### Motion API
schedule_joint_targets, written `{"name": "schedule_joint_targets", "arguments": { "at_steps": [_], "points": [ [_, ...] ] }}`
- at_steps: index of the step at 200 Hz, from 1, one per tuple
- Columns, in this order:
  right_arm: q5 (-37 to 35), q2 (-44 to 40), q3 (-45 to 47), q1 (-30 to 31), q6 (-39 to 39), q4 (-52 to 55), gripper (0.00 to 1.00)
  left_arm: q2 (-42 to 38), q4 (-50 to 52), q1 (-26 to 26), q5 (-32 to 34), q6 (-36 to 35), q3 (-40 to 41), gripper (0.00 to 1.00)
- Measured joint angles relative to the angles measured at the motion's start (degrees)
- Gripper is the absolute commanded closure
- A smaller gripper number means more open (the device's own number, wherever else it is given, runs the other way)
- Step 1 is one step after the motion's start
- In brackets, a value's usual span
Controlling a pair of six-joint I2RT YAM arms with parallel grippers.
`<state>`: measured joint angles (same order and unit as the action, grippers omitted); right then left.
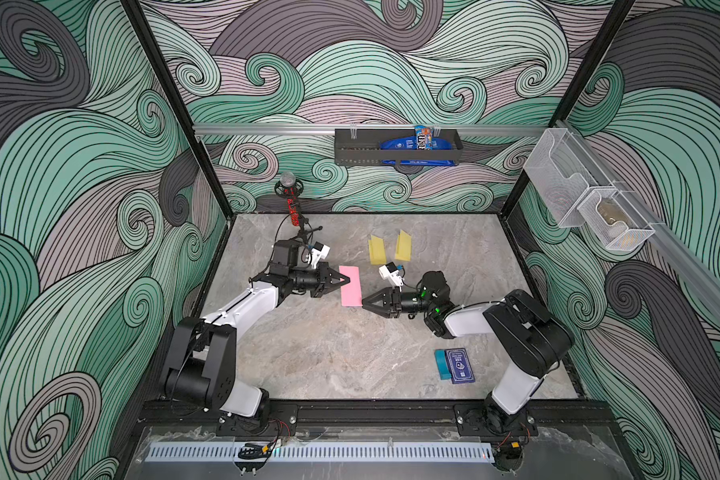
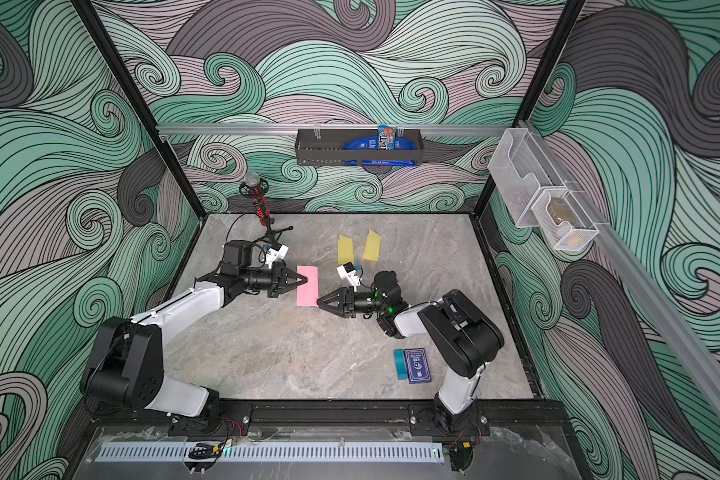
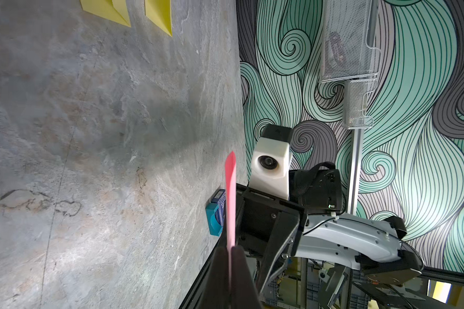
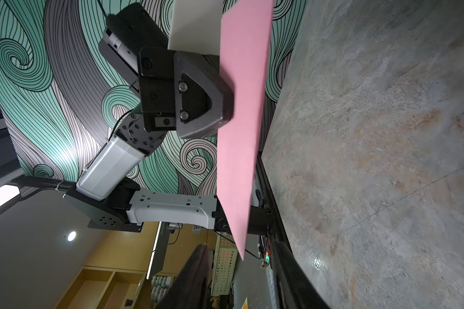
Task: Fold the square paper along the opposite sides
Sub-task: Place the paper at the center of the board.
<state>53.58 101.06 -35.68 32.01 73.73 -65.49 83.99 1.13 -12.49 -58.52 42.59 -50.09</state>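
1. A grey table with a smooth, stone-like surface, veined and blotched with rust, forms the floor of a boxed workspace. The walls carry swirling wave patterns in green, grey and lilac, framed by black posts and silver rails.
2. A pink paper, a thin matte narrow rectangle, hangs above the middle of the table, lying roughly level.
3. The left gripper, black and wedge-shaped, reaches in from the left. Its fingers are pressed together on the paper's left edge.
4. The right gripper points at the paper's near right corner. In the right wrist view its jaws look partly spread, and the corner hangs between them.
5. Two yellow folded sheets lie side by side just beyond the pink paper, toward the far wall.
6. A black slotted basket on the far wall holds glossy blue packets.
7. Two mesh bins hang on the right wall. The nearer one holds something brownish, too unclear to name.
8. A microphone stands at the far left. A dark blue card box sits beside a teal object at the near right.
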Motion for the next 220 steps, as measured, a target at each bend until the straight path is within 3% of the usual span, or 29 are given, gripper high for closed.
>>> {"name": "schedule_joint_targets", "arguments": {
  "at_steps": [68,143,169,200,220],
  "points": [
    [0.5,1.6,-2.9,0.8,3.5,-4.5,0.73,-0.5,-0.9,0.4,0.0,0.5,0.7,1.00],
    [0.5,2.4,-3.8,1.5,3.1,-3.4,1.00,-0.7,-1.0,0.8,-0.2,0.5,0.7,1.00],
    [0.5,2.4,-3.8,1.5,3.1,-3.0,1.00,-1.9,-1.0,0.9,-0.3,0.5,0.8,1.00],
    [0.7,2.4,-3.9,1.5,3.1,-2.8,1.00,-2.9,-1.6,1.2,-0.8,0.9,0.8,0.73],
    [0.9,2.3,-3.9,1.6,3.1,-2.8,1.00,-2.9,-4.5,1.8,-1.2,2.8,1.6,0.63]
  ]
}}
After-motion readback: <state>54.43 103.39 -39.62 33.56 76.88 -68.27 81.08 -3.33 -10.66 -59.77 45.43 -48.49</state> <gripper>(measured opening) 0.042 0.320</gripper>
